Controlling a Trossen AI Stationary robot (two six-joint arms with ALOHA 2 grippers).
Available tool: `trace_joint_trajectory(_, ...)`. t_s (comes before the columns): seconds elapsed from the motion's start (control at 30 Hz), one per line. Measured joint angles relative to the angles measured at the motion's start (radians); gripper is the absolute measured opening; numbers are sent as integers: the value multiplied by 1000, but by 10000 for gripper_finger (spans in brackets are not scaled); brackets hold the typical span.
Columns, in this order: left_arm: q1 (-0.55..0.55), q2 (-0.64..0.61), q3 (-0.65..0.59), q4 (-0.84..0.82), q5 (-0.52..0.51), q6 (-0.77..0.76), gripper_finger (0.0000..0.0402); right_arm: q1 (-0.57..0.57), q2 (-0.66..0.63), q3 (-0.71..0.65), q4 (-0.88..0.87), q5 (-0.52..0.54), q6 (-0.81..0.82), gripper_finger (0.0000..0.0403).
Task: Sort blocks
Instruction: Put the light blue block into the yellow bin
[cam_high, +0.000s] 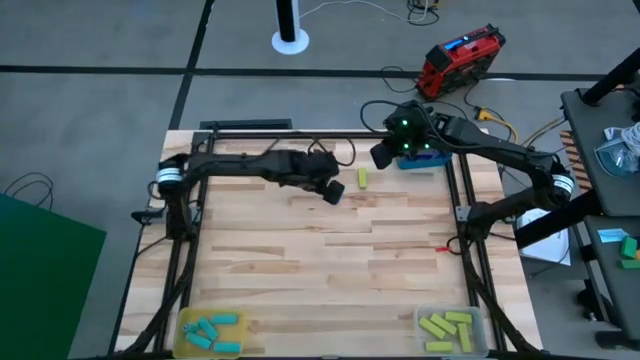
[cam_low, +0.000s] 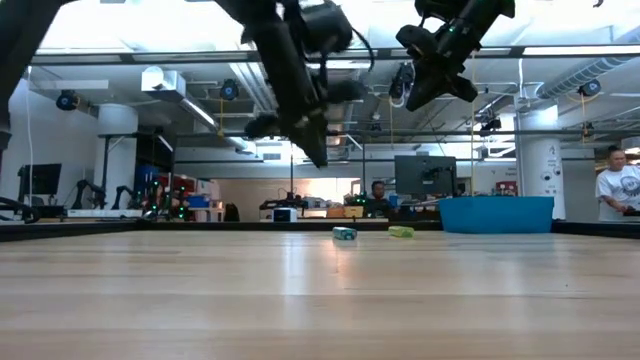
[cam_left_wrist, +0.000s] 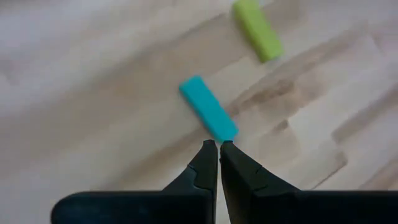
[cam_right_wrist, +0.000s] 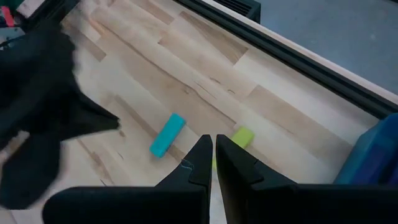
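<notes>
**A:** Where the bench's far edge runs, what lies on the wood?

**B:** Two loose blocks near the far edge, a little right of its middle. A cyan block (cam_left_wrist: 208, 108) lies flat, and a yellow-green block (cam_left_wrist: 257, 29) lies near it, apart from it. In the high view only the yellow-green one shows; the left arm covers the cyan one.

**A:** And the sorted ones?

**B:** Cyan blocks (cam_high: 213, 331) sit in a yellow tray (cam_high: 186, 322) at the near left corner. Yellow-green blocks (cam_high: 445, 326) sit in a clear tray (cam_high: 419, 320) at the near right corner. A blue tray (cam_high: 432, 159) stands at the far right corner.

**A:** Where are the claws?

**B:** The left gripper (cam_left_wrist: 218, 144) hangs above the bench, just over the cyan block's end, its fingers clenched together on nothing. The right gripper (cam_right_wrist: 214, 142) hovers higher, beside the blue tray, over the yellow-green block, also clenched and empty
</notes>
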Motion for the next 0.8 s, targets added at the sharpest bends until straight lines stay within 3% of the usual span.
trace_joint_trajectory(0.1,20,68,35,-2,83,-220,0,0,0,0,0,0,0,12)
trace_joint_trajectory(0.17,33,117,76,7,143,-240,1,0,0,0,0,0,0,12)
trace_joint_trajectory(0.37,52,275,265,-46,158,-224,33,0,0,0,0,0,-1,12)
trace_joint_trajectory(0.47,58,363,392,-203,145,-182,63,0,0,0,1,0,1,12)
trace_joint_trajectory(0.63,53,485,607,-508,23,-192,111,0,0,0,0,-2,15,12)
trace_joint_trajectory(0.8,50,565,767,-558,8,-158,143,0,0,0,1,-4,10,12)
